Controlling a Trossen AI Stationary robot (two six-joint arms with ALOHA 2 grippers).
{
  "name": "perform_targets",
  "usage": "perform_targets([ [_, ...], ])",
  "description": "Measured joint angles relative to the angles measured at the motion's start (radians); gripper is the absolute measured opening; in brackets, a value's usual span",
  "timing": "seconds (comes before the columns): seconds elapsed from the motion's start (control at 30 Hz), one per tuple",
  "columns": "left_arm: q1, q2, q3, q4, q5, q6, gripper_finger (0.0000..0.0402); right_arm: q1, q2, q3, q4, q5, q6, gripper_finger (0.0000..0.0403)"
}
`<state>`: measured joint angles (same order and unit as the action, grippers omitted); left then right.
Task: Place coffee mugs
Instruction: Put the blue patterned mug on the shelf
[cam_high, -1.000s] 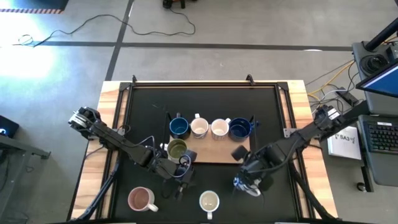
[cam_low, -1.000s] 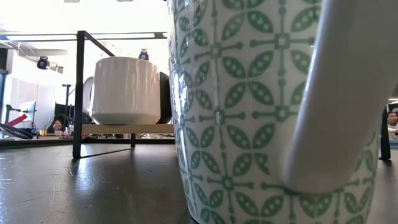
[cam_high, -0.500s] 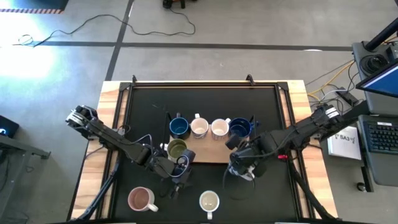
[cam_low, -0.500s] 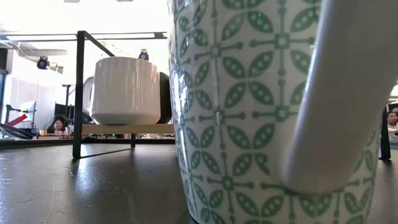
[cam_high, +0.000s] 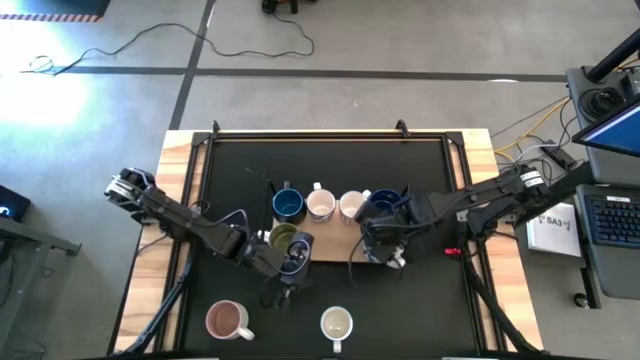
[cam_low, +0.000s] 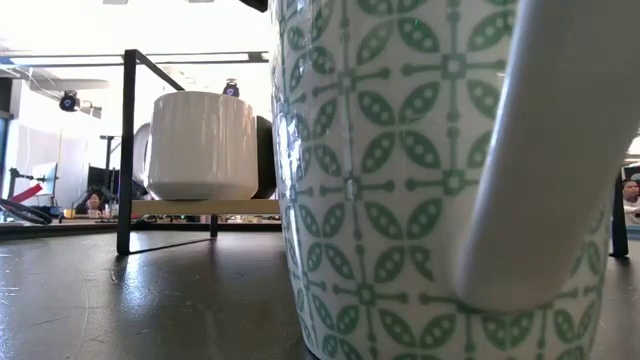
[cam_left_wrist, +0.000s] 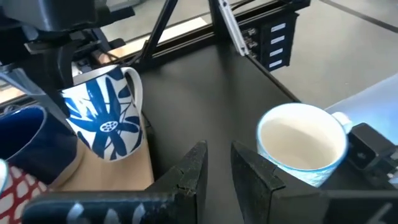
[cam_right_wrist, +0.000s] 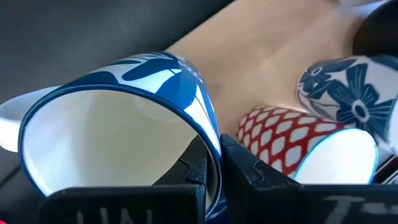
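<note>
In the high view, a wooden board (cam_high: 335, 238) carries two dark blue mugs (cam_high: 288, 205) (cam_high: 386, 206), two white mugs (cam_high: 320, 205) (cam_high: 352, 205) and an olive green mug (cam_high: 284, 238). A pink mug (cam_high: 226, 320) and a green-patterned white mug (cam_high: 337, 323) (cam_low: 400, 180) stand on the table near its near edge. My right gripper (cam_high: 384, 246) is shut on a white mug with blue flowers (cam_left_wrist: 106, 115) at the board's right near corner. My left gripper (cam_high: 290, 263) (cam_left_wrist: 221, 171) hovers just near of the olive mug, empty, with a narrow gap between its fingers. My right gripper holds the blue-flower mug by its rim wall (cam_right_wrist: 208, 134), one finger (cam_right_wrist: 193, 171) inside and one (cam_right_wrist: 249, 171) outside. It comes from above. The mug stays upright with its handle (cam_left_wrist: 134, 87) free; whether its base touches the board I cannot tell.
A black metal frame (cam_high: 300, 135) rims the dark mat. The red-patterned mug (cam_right_wrist: 273, 134) and a flowered mug (cam_right_wrist: 348, 93) sit close beside the held mug. Bare board lies between the olive mug and my right gripper. Cables trail on the floor beyond the far edge.
My right gripper has carried the blue-flower mug from the table's right near area toward the far left, to the board's right near corner. My left gripper has shifted slightly toward the far edge, closer to the olive mug.
</note>
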<state>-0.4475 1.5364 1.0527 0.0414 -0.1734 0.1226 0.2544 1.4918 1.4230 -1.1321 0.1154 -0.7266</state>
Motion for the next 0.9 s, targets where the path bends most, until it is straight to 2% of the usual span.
perform_targets([
  [0.4,0.031,-0.001,0.000,-0.006,0.000,-0.004,0.0053,-0.011,0.000,0.001,-0.044,-0.014,-0.125,0.0013],
  [0.9,0.039,-0.001,0.000,-0.005,-0.001,-0.024,0.0053,-0.013,0.043,0.000,0.008,-0.006,-0.377,0.0013],
])
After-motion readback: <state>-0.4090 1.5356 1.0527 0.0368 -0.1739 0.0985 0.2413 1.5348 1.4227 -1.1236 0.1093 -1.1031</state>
